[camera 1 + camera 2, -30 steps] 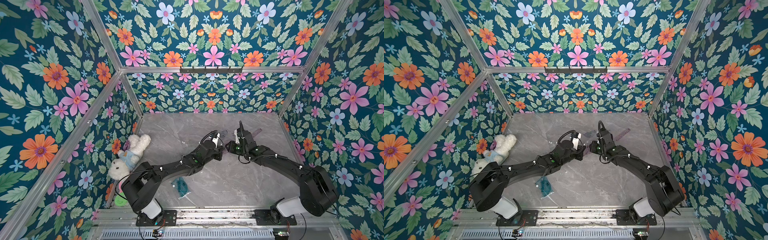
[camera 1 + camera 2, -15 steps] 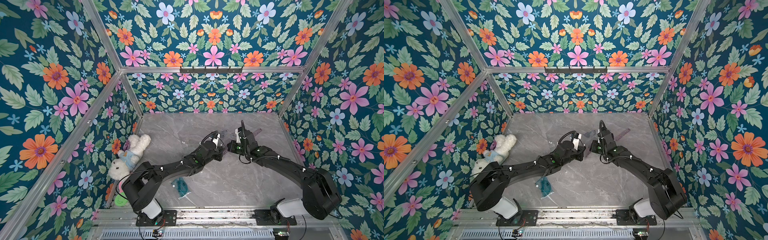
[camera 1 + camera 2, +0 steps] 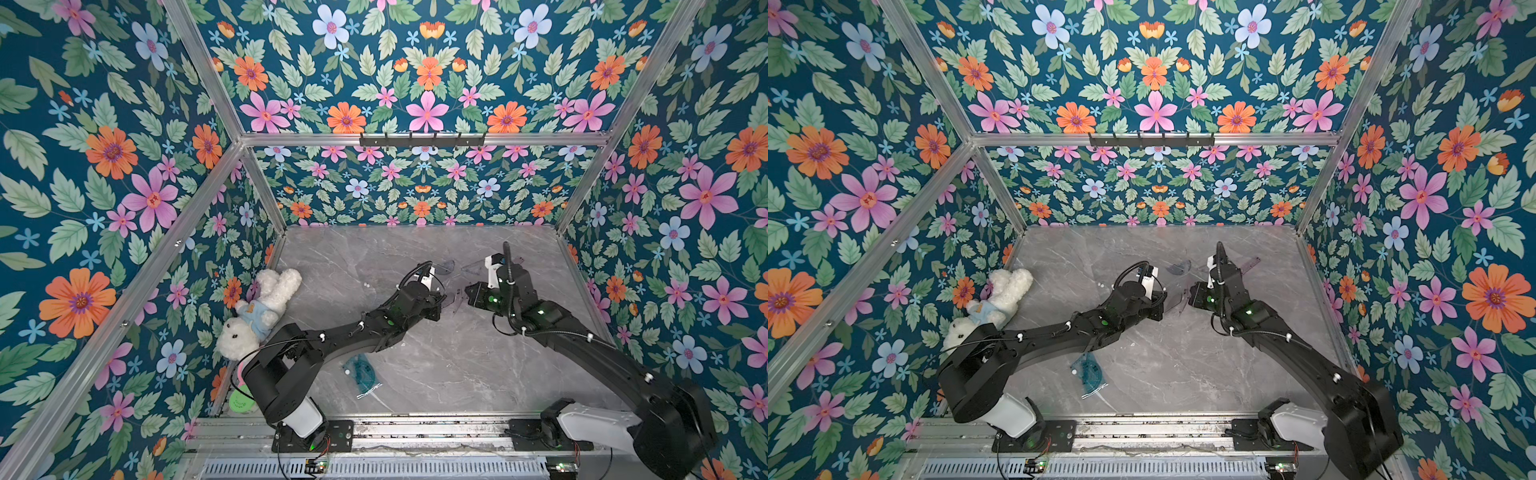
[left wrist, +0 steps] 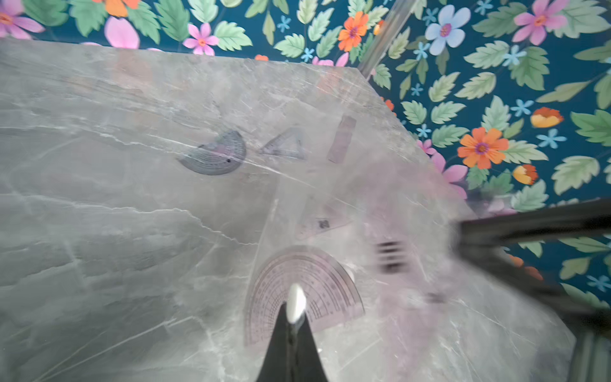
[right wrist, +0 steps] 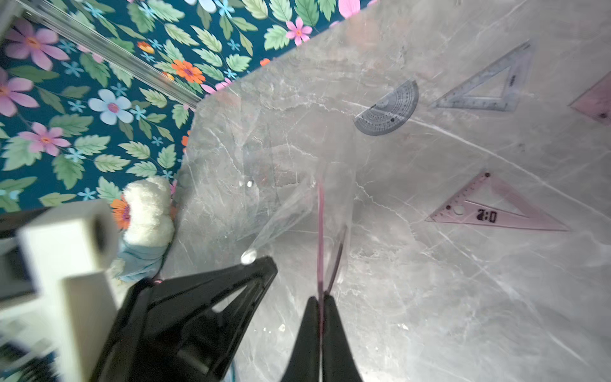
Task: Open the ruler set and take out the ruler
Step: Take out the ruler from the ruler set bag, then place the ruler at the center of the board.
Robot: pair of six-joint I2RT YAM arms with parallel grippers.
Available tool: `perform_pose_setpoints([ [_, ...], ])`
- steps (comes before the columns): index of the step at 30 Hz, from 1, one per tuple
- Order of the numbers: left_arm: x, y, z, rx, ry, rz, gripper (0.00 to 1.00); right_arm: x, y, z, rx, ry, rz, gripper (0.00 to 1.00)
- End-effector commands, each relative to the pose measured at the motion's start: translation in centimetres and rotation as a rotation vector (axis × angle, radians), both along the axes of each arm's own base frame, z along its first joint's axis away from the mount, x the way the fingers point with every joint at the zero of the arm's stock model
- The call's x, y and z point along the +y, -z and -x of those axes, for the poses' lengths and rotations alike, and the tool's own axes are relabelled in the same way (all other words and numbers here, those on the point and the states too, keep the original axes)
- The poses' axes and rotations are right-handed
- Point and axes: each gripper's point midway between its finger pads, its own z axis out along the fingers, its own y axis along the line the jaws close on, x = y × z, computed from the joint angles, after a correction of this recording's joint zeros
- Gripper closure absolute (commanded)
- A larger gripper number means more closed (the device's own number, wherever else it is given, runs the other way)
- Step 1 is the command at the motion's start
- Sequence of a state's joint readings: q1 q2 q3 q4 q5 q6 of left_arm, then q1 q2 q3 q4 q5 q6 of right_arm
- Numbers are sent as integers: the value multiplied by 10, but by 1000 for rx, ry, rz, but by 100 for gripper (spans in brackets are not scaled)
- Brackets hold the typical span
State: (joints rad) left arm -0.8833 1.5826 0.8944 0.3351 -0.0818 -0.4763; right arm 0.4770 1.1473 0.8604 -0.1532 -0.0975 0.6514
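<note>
The clear ruler set point(image 3: 456, 297) is gripped by the left claw point(image 4: 293, 309) and a pink piece taken out of it by the right claw point(image 5: 320, 299), both clenched; the set stretches out ahead of the left claw.

Grey-veined marble tabletop point(image 3: 353, 249), teal floral walls point(image 3: 124, 166) (pink, orange, pale-blue blooms), white plush point(image 3: 278, 286), pink set square point(image 5: 489, 216).

You had the ruler set point(image 3: 455, 297), a clear plastic pouch, up on edge at mid-table, with 1 pink protractor point(image 4: 304, 294) showing through it. 1 pink triangle point(image 5: 489, 211) lay flat farther out, and 1 pink straight ruler point(image 3: 1250, 264) far right.
</note>
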Motion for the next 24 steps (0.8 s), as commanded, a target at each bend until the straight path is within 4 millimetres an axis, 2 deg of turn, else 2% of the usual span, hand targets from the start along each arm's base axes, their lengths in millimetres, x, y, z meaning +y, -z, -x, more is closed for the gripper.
perform_pose_setpoints([
  [1,5,-7,-5,-17,-34,9,100,-20,-4,7,11,37,-26,99],
  [4,5,-12,-4,-30,-27,12,100,-51,-4,10,10,106,-29,99],
  [9,4,-15,-3,-40,-11,9,100,-102,10,9,55,219,-36,99],
  [11,4,-16,-3,-45,-8,12,100,-123,20,6,75,271,-50,99],
  [16,1,-16,0,-48,16,15,100,-184,61,-5,158,436,-140,99],
  [20,0,-15,1,-46,28,14,100,-218,83,-16,197,533,-269,99],
  [24,-2,-15,3,-44,44,20,100,-235,102,-30,219,594,-320,100],
])
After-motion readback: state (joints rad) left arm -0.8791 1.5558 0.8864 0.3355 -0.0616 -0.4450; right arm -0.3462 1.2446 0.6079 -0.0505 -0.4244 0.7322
